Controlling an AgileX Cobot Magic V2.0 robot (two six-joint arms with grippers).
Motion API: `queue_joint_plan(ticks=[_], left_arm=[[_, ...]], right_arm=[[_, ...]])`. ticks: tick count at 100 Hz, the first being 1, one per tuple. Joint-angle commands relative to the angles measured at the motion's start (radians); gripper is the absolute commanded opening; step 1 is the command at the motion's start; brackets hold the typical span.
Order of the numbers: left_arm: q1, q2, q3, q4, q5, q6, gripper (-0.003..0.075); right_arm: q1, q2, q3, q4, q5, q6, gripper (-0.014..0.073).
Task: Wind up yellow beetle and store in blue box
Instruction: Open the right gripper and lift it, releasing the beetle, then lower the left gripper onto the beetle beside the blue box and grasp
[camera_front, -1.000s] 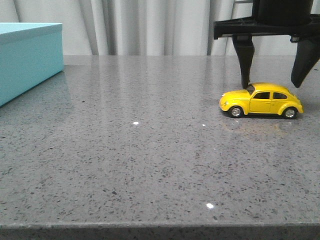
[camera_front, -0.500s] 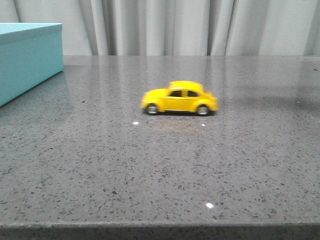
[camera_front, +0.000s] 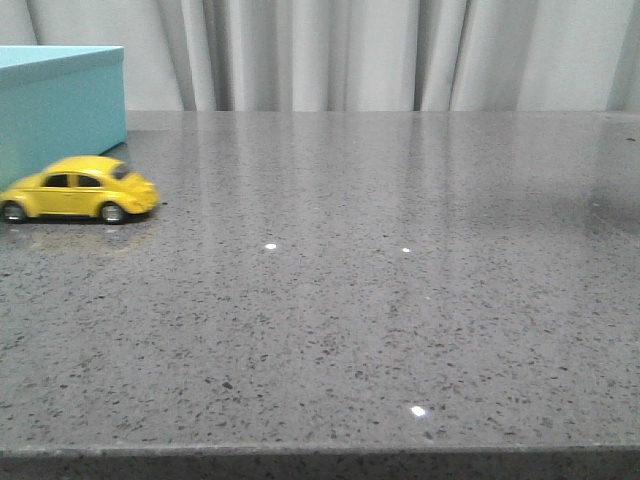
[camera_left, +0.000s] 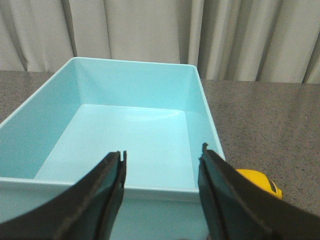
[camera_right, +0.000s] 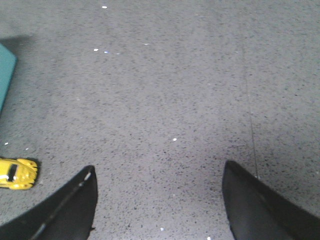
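Both jaws stand apart, holding nothing. Front view: the yellow beetle (camera_front: 78, 189) rests on the table (camera_front: 350, 300) just beside the blue box (camera_front: 60, 110). Left wrist view: left gripper (camera_left: 162, 172) hovers above the box's empty interior. Right wrist view: right gripper (camera_right: 157, 200) is well apart from the car. Storing is not yet done.

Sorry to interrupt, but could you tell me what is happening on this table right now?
Nothing is being held at the moment. The yellow beetle sits on its wheels on the grey table, at the left, right beside the blue box, which is open and empty. The left tool hovers open above the box's near wall, and the right tool hangs open over bare table, well away from the car. Storing it is not yet done.
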Motion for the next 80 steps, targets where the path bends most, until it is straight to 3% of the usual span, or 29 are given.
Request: queue_joint_plan(ticks=[1, 23, 43, 80], left_arm=[[-0.007, 0.018, -0.044, -0.015, -0.079, -0.006, 0.03], [-0.012, 0.113, -0.135, -0.015, 0.019, 0.056, 0.0319], [-0.079, 0.276, -0.274, -0.015, 0.094, 0.126, 0.0504], [-0.287, 0.667, -0.6, -0.015, 0.372, 0.558, 0.0501]], right_arm=[[0.015, -0.066, 0.035, -0.016, -0.109, -0.009, 0.0528], [0.052, -0.152, 0.164, -0.016, -0.181, -0.009, 0.0528], [0.072, -0.192, 0.194, -0.016, -0.191, -0.009, 0.0528], [0.08, -0.233, 0.194, -0.016, -0.203, -0.013, 0.0528]])
